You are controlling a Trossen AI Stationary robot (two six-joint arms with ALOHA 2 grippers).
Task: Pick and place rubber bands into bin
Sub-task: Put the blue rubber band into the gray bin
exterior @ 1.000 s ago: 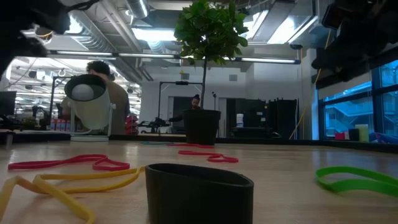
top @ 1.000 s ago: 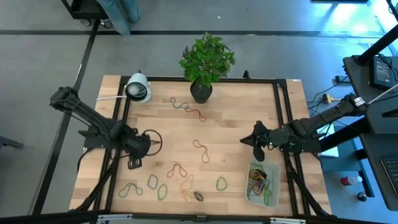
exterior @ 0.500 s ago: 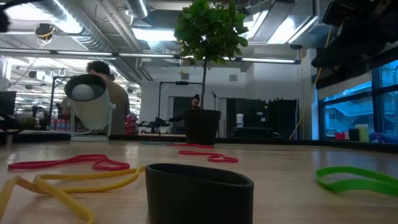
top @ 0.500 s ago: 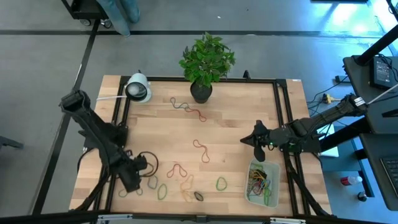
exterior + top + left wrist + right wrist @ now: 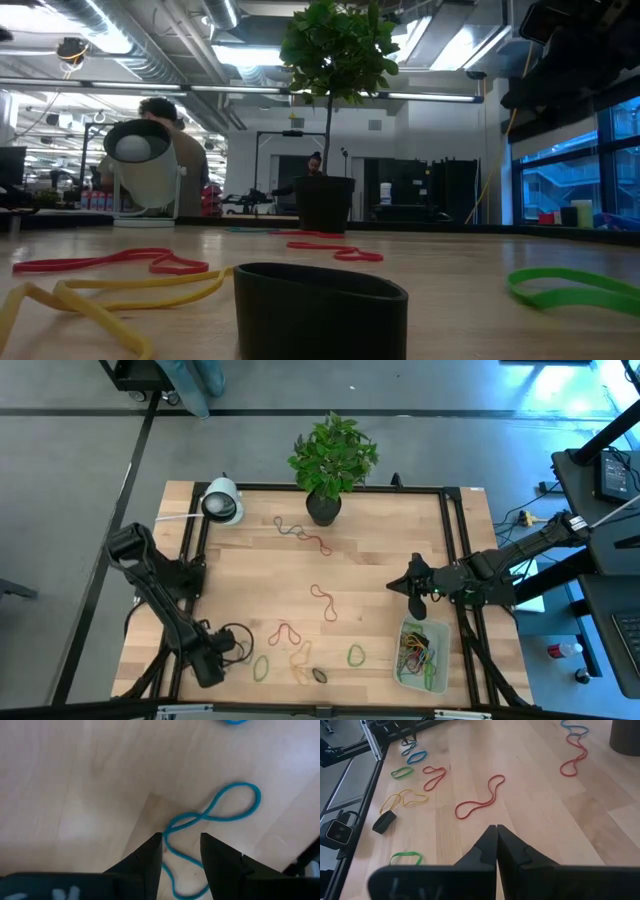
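Note:
Several rubber bands lie flat on the wooden table: a red loop [image 5: 325, 602], a brown-red one [image 5: 283, 632], a yellow one [image 5: 300, 655], a black one [image 5: 320, 674] and green ovals [image 5: 261, 668] [image 5: 355, 655]. My left gripper [image 5: 213, 660] is open at the near-left corner. In the left wrist view its fingertips [image 5: 182, 840] stand on either side of a twisted green-blue band [image 5: 215, 812], apart from it. My right gripper [image 5: 418, 598] is shut [image 5: 496, 832] and hovers just beyond the bin [image 5: 405, 672]. The bin holds a tangle of bands.
A potted plant [image 5: 325, 508] stands at the far edge, with a long twisted band [image 5: 300, 535] near it. A white lamp [image 5: 222, 503] sits at the far-left corner. Black frame rails [image 5: 455, 540] run along the table sides. People show in the room beyond [image 5: 165, 120].
My left arm has swung from the table's middle left toward the near edge. Its gripper came down over the twisted green band at the near-left corner.

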